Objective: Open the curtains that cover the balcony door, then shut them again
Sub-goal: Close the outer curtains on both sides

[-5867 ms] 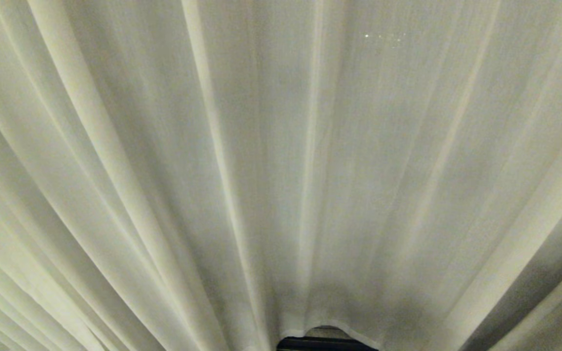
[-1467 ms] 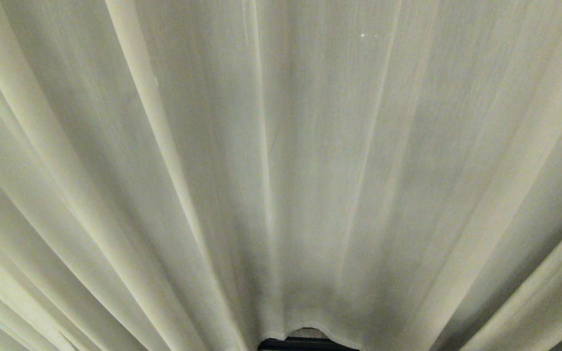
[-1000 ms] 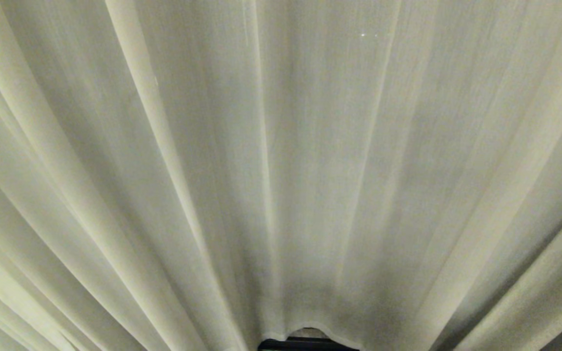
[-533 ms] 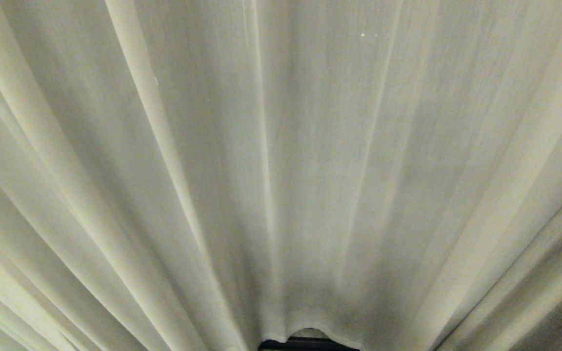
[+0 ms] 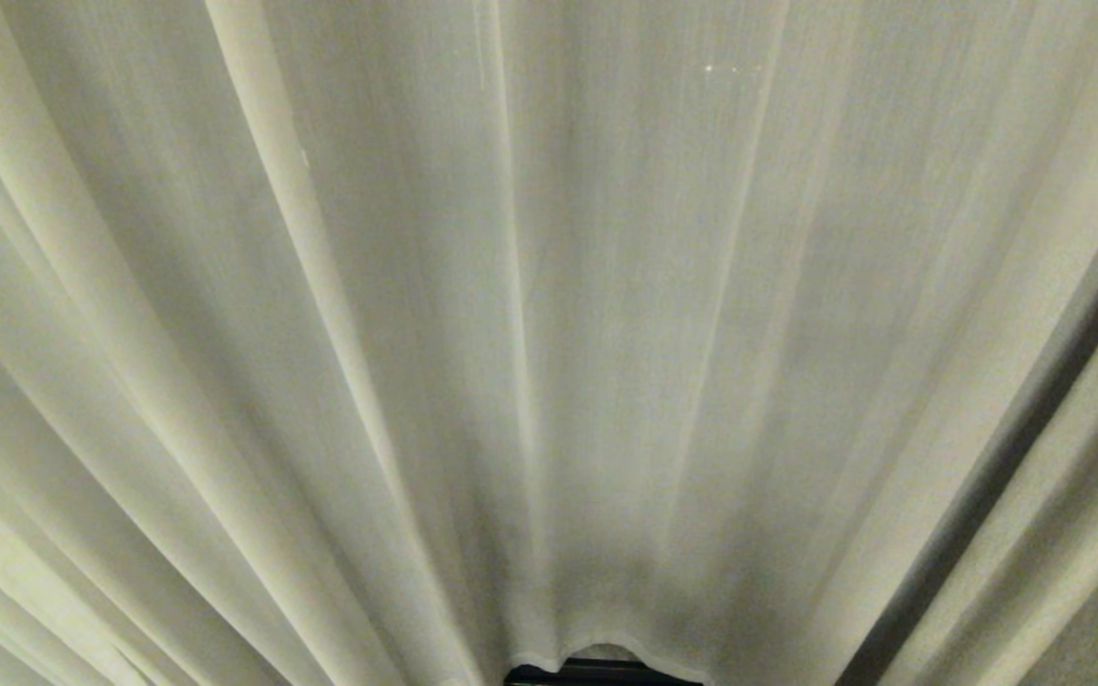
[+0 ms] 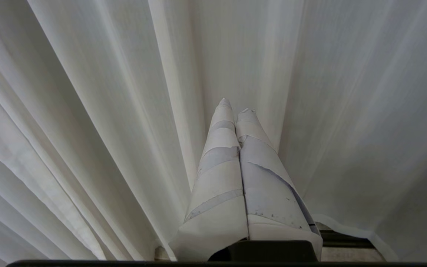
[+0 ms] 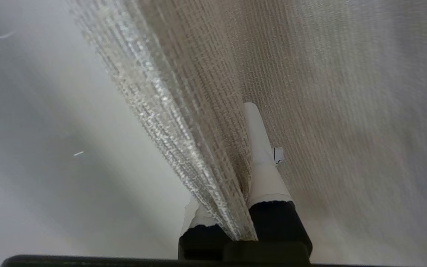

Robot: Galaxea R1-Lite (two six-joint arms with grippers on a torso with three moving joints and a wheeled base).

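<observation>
The curtains (image 5: 549,314) hang drawn across the whole head view — pale sheer pleats in the middle and left, and a coarser, thicker panel (image 5: 1083,534) showing at the far right edge. Only a dark sliver at the bottom centre, under the hem, is likely the balcony door's frame (image 5: 606,675); the glass itself is hidden.

The right gripper (image 7: 235,185) is clenched on the edge of the thick panel, the woven fold pinched between its taped fingers (image 7: 260,155). The left gripper (image 6: 235,107) is parked in front of the sheer layer, fingers pressed together on nothing.

Which half of the task this is cannot be read from here. Judging by the full cover, either the opening has only just got its grip, or the closing is nearly done. What remains is at least the pull on that held edge.
</observation>
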